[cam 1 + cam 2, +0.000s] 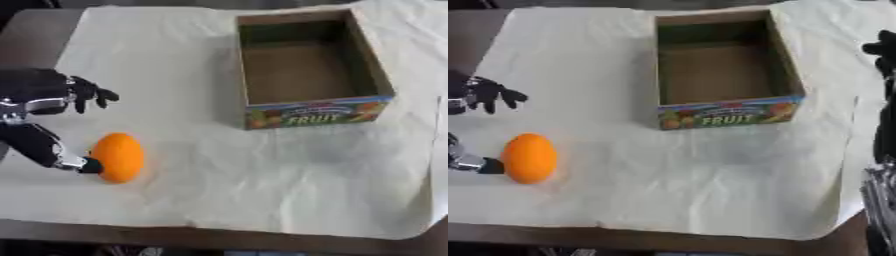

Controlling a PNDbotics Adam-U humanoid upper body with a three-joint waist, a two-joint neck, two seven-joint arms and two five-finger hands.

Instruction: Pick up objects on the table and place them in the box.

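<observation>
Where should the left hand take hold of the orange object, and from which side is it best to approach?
Probably across its middle, from above. The orange object is round, lying on the paper; its sides are free except the left. The left hand is beside it, its thumb tip touching the left side.

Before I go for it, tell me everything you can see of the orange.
The orange is a smooth, bright, round fruit, intact as far as it shows, lying on the pale paper sheet near the table's front left, well apart from the open cardboard box. The left hand reaches it from the left: a dark thumb tip meets its lower left side, the fingers spread above without touching.
</observation>
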